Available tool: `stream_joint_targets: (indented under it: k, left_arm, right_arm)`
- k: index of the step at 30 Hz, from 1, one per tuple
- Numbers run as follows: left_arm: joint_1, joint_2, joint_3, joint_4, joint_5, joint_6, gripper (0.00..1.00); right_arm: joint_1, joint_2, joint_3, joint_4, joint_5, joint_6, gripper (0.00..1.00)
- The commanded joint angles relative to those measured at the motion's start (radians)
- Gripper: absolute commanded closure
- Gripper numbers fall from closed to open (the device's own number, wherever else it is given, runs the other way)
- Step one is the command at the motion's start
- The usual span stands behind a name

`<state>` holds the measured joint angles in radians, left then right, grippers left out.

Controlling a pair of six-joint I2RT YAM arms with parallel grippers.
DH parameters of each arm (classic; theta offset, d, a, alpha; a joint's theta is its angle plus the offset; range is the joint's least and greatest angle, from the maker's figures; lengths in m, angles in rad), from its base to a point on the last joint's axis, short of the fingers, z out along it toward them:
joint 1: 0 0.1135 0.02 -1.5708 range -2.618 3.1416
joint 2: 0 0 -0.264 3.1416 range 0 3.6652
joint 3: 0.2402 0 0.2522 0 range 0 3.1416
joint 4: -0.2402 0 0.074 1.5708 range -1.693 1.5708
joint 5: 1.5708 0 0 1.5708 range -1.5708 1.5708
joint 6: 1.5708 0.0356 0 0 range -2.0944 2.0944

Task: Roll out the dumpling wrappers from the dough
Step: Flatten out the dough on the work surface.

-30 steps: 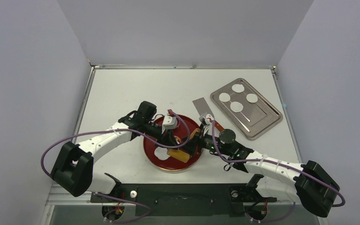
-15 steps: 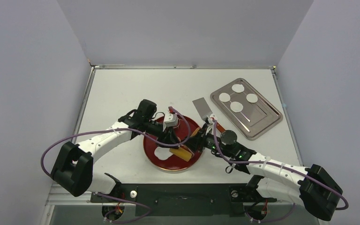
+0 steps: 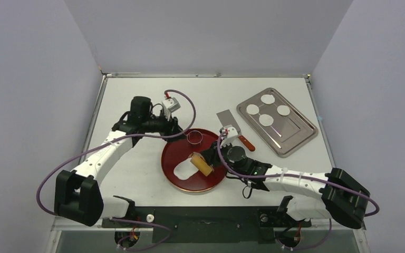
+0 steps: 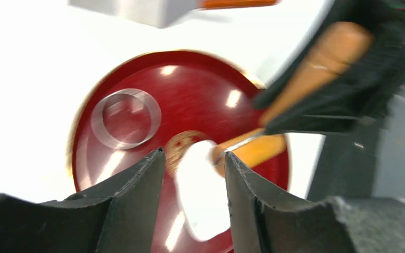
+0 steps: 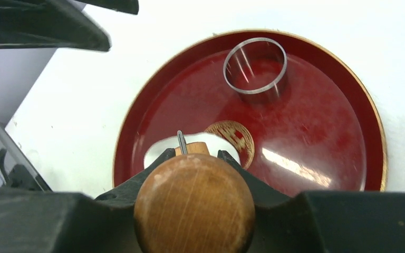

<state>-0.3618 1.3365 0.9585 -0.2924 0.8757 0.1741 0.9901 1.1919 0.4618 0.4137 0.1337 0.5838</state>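
1. The right gripper (image 5: 194,154) is closed around a wooden rolling pin (image 5: 194,208). The far end of the pin lies on the dough (image 3: 182,169), a flat white patch in the near left part of the red plate (image 3: 176,153).
2. The left gripper (image 4: 194,155) stands open with nothing in it, near the far left rim of the plate.
3. I think the plate may slide under the pin, because nothing holds it. The soft dough may also stick to the wood and lift.
4. A metal ring (image 3: 194,137) stands on the plate just behind the pin, so a long stroke could knock it.
5. Four round wrappers (image 3: 266,120) lie on a steel tray (image 3: 295,134) at the right, well apart from the plate. A scraper (image 3: 228,120) lies between.
6. The table (image 3: 137,100) is flat and white, with plain pale walls on three sides.
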Motion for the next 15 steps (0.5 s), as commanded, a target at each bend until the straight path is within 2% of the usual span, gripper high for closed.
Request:
stream_joint_targets:
  k: [1, 5, 8, 15]
  left_arm:
    - [0.095, -0.043, 0.037, -0.145, -0.352, -0.025, 0.56]
    - [0.156, -0.033, -0.049, -0.136, -0.469, -0.015, 0.53]
    - [0.162, 0.016, -0.088, -0.088, -0.587, -0.034, 0.51]
    - [0.149, 0.142, -0.139, 0.011, -0.633, -0.069, 0.49]
  right_arm:
    - [0.027, 0.085, 0.154, 0.071, 0.078, 0.059, 1.0]
    - [0.035, 0.193, 0.247, 0.057, 0.077, 0.076, 1.0]
    - [0.043, 0.288, 0.325, 0.0, 0.097, 0.079, 1.0]
    - [0.062, 0.464, 0.476, -0.103, 0.037, 0.103, 1.0]
